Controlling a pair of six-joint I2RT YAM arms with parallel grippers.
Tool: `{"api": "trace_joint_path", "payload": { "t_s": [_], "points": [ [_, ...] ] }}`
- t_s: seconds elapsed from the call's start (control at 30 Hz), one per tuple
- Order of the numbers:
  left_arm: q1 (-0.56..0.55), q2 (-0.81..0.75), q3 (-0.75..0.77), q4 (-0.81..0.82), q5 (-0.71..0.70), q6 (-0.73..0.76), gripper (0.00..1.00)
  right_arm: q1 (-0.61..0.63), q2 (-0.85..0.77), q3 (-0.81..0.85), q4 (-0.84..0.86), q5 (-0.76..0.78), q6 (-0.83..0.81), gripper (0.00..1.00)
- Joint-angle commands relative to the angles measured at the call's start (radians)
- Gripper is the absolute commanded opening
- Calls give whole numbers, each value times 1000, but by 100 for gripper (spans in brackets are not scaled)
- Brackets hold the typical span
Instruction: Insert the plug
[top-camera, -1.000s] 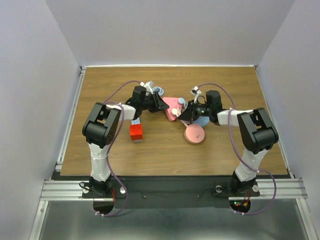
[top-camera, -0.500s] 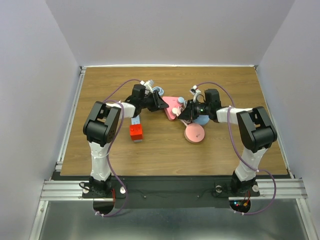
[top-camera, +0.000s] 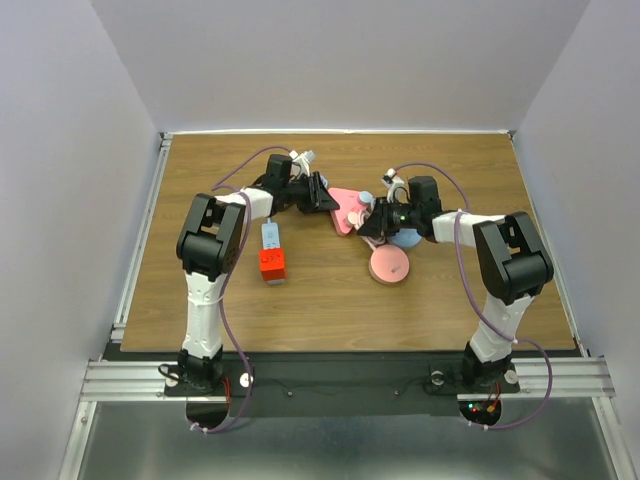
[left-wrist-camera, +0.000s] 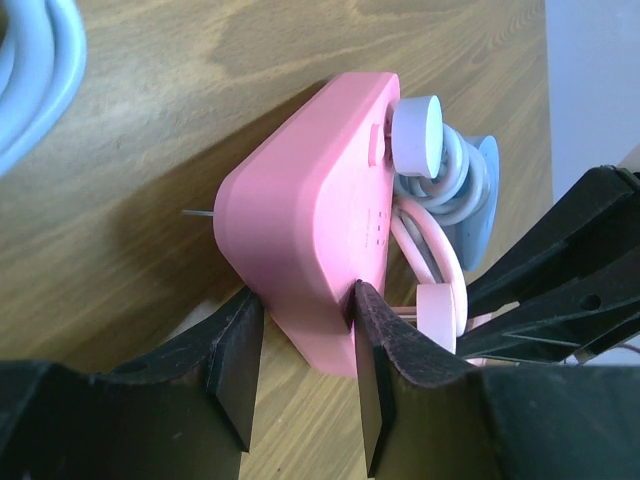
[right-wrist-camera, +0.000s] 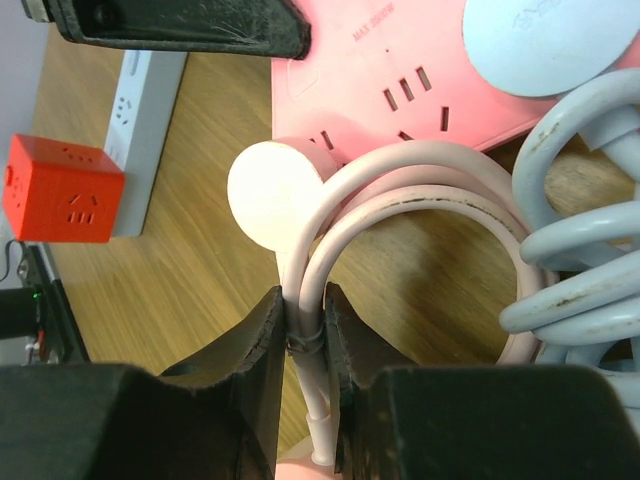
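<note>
— Where's the round pale-pink plastic plug (right-wrist-camera: 268, 190)?
— Eleven o'clock off the right gripper (right-wrist-camera: 305, 320), which clamps its pink cord (right-wrist-camera: 400, 195). The sockets (right-wrist-camera: 405, 92) of the pink plastic power strip (right-wrist-camera: 340, 75) sit at one o'clock (left gripper (left-wrist-camera: 305, 320) pinches that strip's end).

Arms stretched forward, converging; left claw (left-wrist-camera: 305, 335), right claw (right-wrist-camera: 305, 335) both clamped.

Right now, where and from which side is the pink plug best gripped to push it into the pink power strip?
Probably the round body of the pink plug, pinched across its rim from the cable side. The right gripper holds only the doubled cable, which would likely bend when pushed toward the pink power strip.
</note>
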Motion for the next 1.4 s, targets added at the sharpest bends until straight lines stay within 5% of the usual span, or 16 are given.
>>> {"api": "trace_joint_path", "payload": {
  "t_s": [0.0, 0.67, 1.1, 1.37],
  "points": [
    [20, 84, 30, -260, -27, 289, 0, -68, 32, -6, -74, 340, -45, 0],
    [29, 124, 162, -477, -47, 474, 0, -42, 78, 89, -96, 377, -94, 0],
    [31, 153, 263, -518, -64, 469, 0, 45, -64, 40, -97, 420, -128, 0],
    [31, 239, 473, -671, -106, 544, 0, 55, -94, 59, -126, 455, -140, 0]
  ]
}}
